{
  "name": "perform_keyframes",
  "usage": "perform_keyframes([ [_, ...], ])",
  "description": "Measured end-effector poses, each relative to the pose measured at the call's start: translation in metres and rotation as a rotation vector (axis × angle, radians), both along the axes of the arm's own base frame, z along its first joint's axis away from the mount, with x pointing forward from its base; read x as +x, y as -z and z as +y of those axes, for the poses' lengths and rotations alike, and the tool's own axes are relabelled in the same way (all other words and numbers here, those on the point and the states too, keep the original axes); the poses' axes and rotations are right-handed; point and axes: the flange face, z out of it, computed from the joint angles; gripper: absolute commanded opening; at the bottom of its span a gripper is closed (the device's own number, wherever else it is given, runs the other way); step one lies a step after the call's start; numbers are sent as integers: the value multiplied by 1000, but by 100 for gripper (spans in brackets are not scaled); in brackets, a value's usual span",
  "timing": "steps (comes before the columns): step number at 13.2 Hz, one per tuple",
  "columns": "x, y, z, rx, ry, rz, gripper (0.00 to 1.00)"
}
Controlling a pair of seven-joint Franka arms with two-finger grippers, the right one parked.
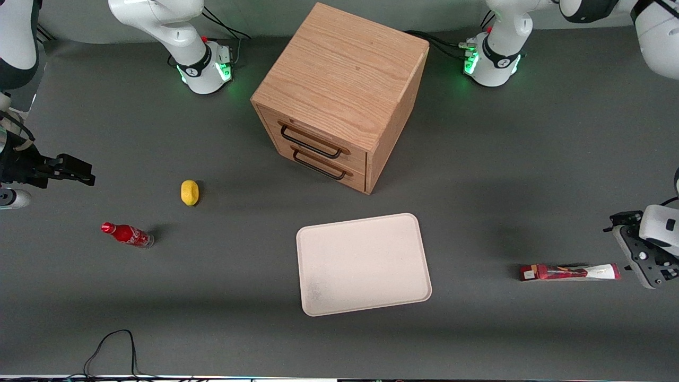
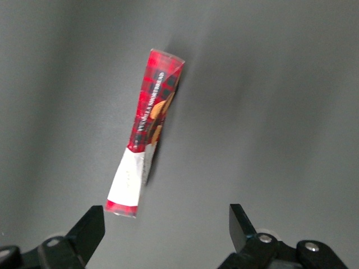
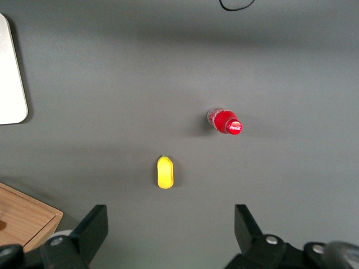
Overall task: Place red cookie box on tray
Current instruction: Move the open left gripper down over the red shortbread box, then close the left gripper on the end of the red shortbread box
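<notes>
The claw (image 2: pixel 167 232) is spread wide and holds nothing. The red cookie box (image 2: pixel 146 131) lies flat on the surface just below it. The box looks light and thin (easily squashed), so its middle should be pinched gently.

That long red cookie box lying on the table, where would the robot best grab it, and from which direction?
Probably from above, across the narrow width near the middle of the red cookie box. It lies flat on the table, long and slim, so its short sides fit between the fingers and a mid-length grip should keep it balanced. The open end effector hovers near its white end, not touching it.
</notes>
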Motion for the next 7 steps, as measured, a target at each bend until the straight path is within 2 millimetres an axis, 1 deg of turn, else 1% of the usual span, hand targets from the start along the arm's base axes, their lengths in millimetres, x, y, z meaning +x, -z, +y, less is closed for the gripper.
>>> perform_keyframes([
  [1, 5, 15, -1, -1, 31, -5, 99],
  [3, 15, 42, -11, -1, 114, -27, 99],
  [5, 21, 62, -17, 2, 186, -41, 99],
  [7, 26, 76, -17, 5, 236, -57, 99],
])
